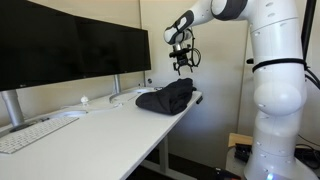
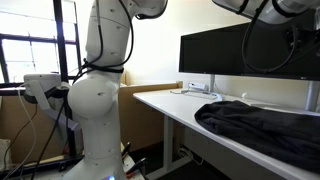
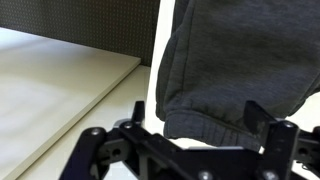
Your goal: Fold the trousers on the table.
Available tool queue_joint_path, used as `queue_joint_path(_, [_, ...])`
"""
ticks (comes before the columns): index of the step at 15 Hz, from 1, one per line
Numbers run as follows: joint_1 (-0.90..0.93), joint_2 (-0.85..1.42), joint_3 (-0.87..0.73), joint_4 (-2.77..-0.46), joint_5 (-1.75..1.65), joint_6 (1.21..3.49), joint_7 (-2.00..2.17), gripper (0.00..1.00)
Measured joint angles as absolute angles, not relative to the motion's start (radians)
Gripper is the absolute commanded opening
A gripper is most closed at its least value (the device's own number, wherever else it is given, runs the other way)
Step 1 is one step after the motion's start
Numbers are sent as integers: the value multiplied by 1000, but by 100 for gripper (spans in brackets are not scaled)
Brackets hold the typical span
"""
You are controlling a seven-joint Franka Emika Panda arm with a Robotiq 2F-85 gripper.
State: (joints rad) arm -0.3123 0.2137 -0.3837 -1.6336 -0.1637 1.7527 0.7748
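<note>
The dark grey trousers [image 1: 168, 97] lie bunched at the far end of the white table [image 1: 100, 125]. In an exterior view they lie in a heap near the table's front edge [image 2: 255, 125]. My gripper [image 1: 181, 62] hangs in the air above them, not touching. In the wrist view the gripper [image 3: 200, 125] is open and empty. Its two black fingers stand on either side of a ribbed hem of the trousers [image 3: 215, 60] below.
Two large black monitors [image 1: 70, 45] stand along the back of the table, with a white keyboard [image 1: 35, 133] in front of them. The robot's white base [image 1: 284, 164] stands beside the table end. The table edge and the floor show at the left of the wrist view.
</note>
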Motion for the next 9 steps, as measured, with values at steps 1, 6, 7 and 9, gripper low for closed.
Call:
queue_joint_path(1, [-312,214,-384,-1634,-164,1753,775,100])
queue_joint_path(6, [-308,203,-378,-1633,-164,1752,775,100])
queue_joint_path(7, [-306,196,-374,-1633,-164,1752,775,100])
queue_joint_path(9, [-296,174,-366,-1633,-165,1752,775,100])
